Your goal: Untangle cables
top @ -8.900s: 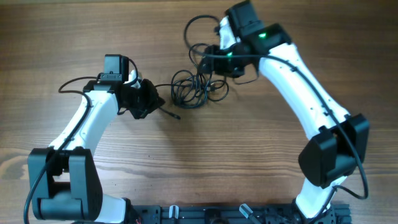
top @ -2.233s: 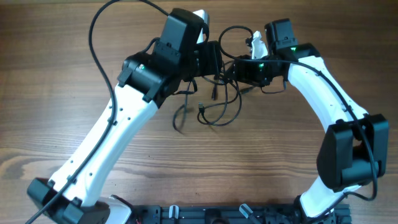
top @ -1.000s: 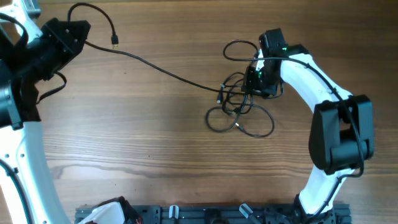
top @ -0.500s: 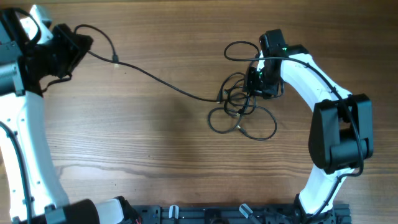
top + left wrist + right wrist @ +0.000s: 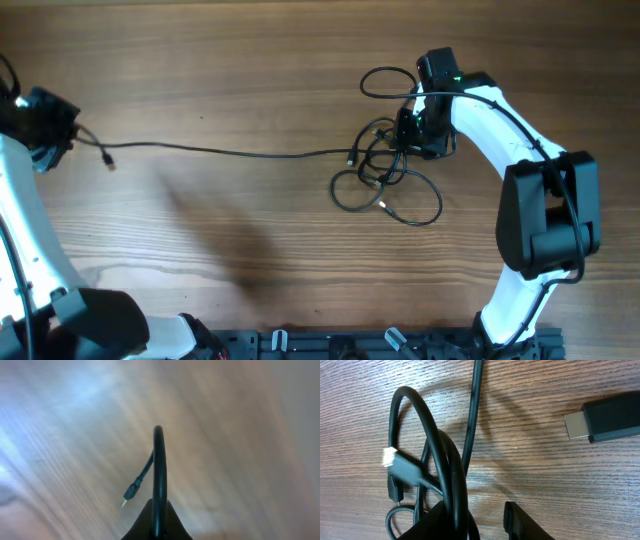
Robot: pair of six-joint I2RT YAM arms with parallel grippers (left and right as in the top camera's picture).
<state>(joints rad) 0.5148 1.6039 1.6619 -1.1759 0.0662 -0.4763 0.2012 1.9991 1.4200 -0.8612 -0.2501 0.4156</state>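
Left wrist view blurs the table (image 5: pixel 75 420); the right wrist view's edge cuts off a black plug (image 5: pixel 610 417).

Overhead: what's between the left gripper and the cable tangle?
One black cable running nearly straight from left gripper to tangle; otherwise bare table, overhead view.

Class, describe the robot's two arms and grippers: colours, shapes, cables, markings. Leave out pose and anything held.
The left arm and right arm have white links joined by black joint housings. A thin black lead runs along the right one, with a green light near its wrist. The left gripper and right gripper are black, with wedge-shaped fingers.
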